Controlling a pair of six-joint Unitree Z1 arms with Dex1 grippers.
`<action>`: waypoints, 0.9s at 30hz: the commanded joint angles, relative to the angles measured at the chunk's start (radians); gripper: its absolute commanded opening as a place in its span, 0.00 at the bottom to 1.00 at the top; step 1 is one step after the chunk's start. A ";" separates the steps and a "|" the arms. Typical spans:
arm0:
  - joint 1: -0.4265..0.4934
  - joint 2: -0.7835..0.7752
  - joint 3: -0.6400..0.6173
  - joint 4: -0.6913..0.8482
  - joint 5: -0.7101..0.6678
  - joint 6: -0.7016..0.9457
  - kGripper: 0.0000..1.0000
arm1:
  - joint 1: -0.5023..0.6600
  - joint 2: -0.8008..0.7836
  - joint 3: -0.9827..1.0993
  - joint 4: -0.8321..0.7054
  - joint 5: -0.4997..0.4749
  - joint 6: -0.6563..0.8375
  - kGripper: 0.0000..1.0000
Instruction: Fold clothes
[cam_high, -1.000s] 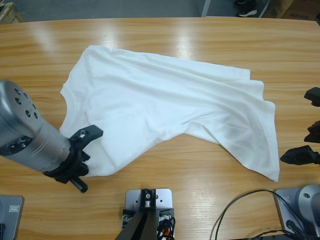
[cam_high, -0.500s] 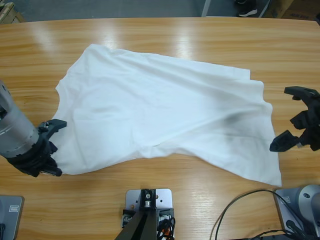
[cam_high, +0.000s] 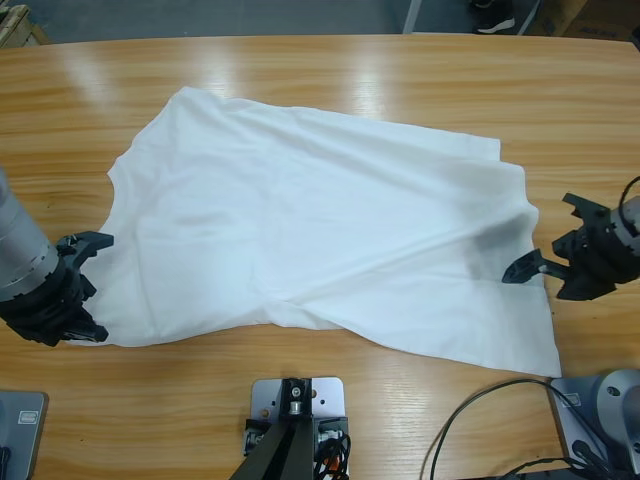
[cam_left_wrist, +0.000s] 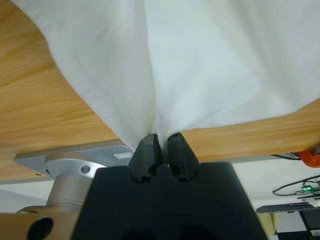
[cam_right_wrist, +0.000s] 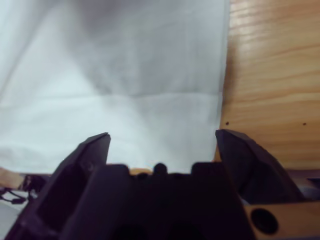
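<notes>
On my high feed the left arm is a thick silver-grey cylinder ending in a matte black left gripper with angular, wedge-shaped jaws. The right gripper is the same black, pointed at the tips, and I see a thin black cable looping by its wrist.

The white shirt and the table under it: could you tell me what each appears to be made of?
The white shirt looks like soft, thin, matte fabric, possibly cotton knit: it creases and bunches where the left gripper pinches it. The table looks like wood or wood veneer with a smooth, semi-gloss finish: visible grain and light glare.
</notes>
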 joint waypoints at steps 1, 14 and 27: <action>0.011 0.029 -0.010 0.023 0.014 0.011 0.00 | -0.047 0.129 0.027 -0.049 -0.012 0.024 0.92; 0.011 0.022 -0.013 0.026 0.011 0.011 0.00 | -0.091 0.126 0.026 -0.048 0.075 -0.102 0.00; 0.011 0.010 -0.013 0.029 0.009 0.011 0.00 | -0.087 0.091 -0.068 0.126 0.009 -0.234 0.00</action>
